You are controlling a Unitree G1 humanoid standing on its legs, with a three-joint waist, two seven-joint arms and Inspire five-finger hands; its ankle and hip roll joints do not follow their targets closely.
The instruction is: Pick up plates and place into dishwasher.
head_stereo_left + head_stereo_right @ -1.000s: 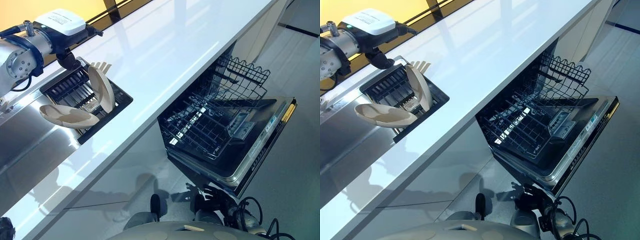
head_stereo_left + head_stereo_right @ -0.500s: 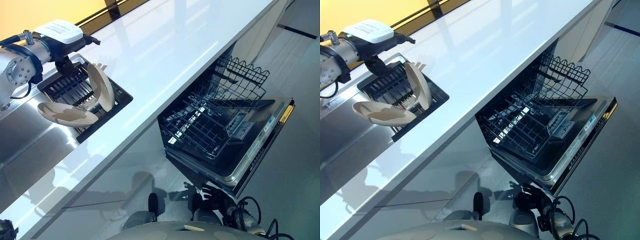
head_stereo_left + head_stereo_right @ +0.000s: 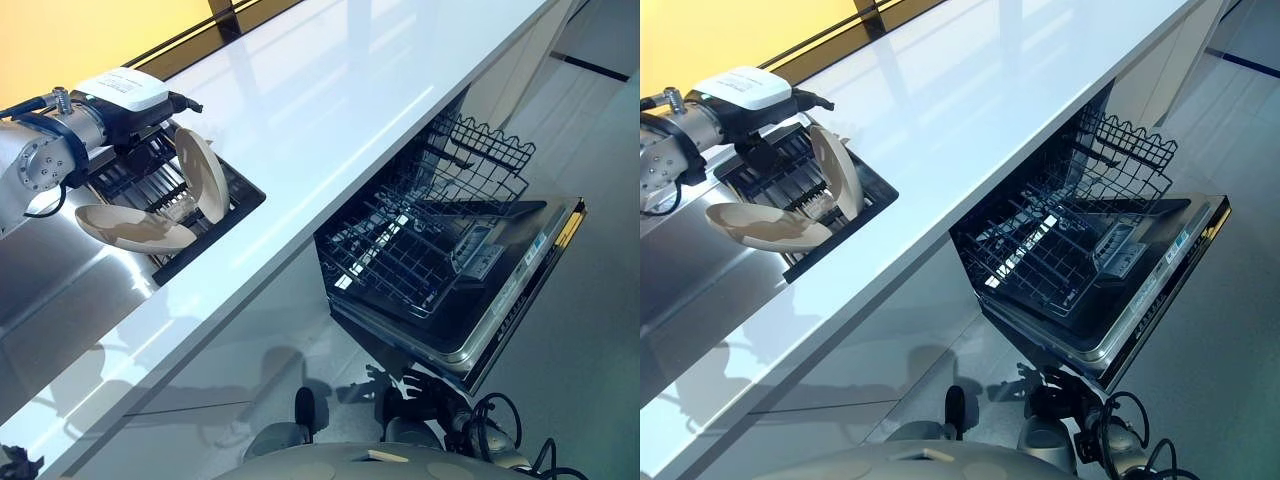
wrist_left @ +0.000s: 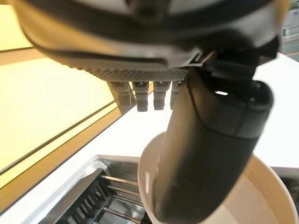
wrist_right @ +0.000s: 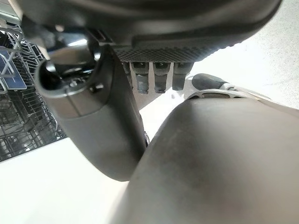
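Two beige plates sit in a black dish rack [image 3: 225, 205] set in the sink. One plate [image 3: 203, 176] stands on edge; the other [image 3: 133, 228] lies tilted at the rack's front. My left hand [image 4: 210, 158] hangs right behind the upright plate [image 4: 275, 196], thumb over its rim, fingers [image 4: 142, 95] straight and holding nothing. The open dishwasher [image 3: 500, 300] stands below the counter at the right, its wire rack [image 3: 400, 250] pulled out and empty. My right hand [image 5: 93, 121] hangs low with relaxed fingers, beside the dishwasher rack [image 5: 18, 116].
A long white counter [image 3: 330, 100] runs diagonally between the sink and the dishwasher. The steel sink basin [image 3: 50, 290] lies left of the dish rack. A yellow wall [image 3: 60, 30] backs the counter. The dishwasher's door [image 3: 540, 260] juts out over the grey floor.
My left arm has come down and closer to the upright plate. Both plates stay where they were. The dishwasher has not changed.
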